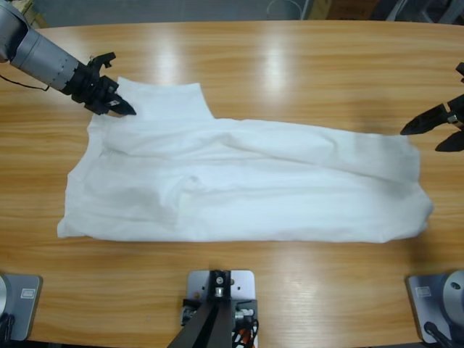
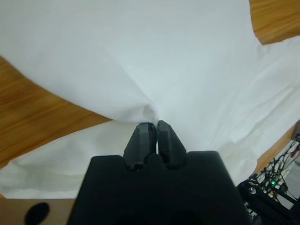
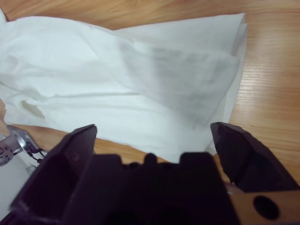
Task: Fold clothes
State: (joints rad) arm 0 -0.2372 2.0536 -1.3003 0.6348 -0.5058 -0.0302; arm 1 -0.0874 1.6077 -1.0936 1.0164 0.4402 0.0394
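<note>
White T-shirt (image 1: 246,181) lies on the wooden tabletop (image 1: 290,65), partly folded into a long band. Long axis runs left–right in the high view, from a wider, bunched end at the left to a narrower rounded end at the right. A squarish flap sticks up from the band's upper left, toward the far edge. Folds and creases run along the length.

Left gripper (image 1: 123,109) comes in from the upper left corner and sits at the flap's left edge. In the left wrist view its jaws are pressed together, tips against a small peak of white cloth (image 2: 140,70); whether fabric is actually caught between them cannot be told, as the tips hide the contact.

Right gripper (image 1: 435,127) is at the right edge of the high view, partly cut off by the frame, just beside the shirt's right end and apart from it. Jaws spread wide in the right wrist view, shirt end (image 3: 140,79) lying ahead of them, nothing between them.

Neck opening, sleeves and any print cannot be made out; layers cover them.
</note>
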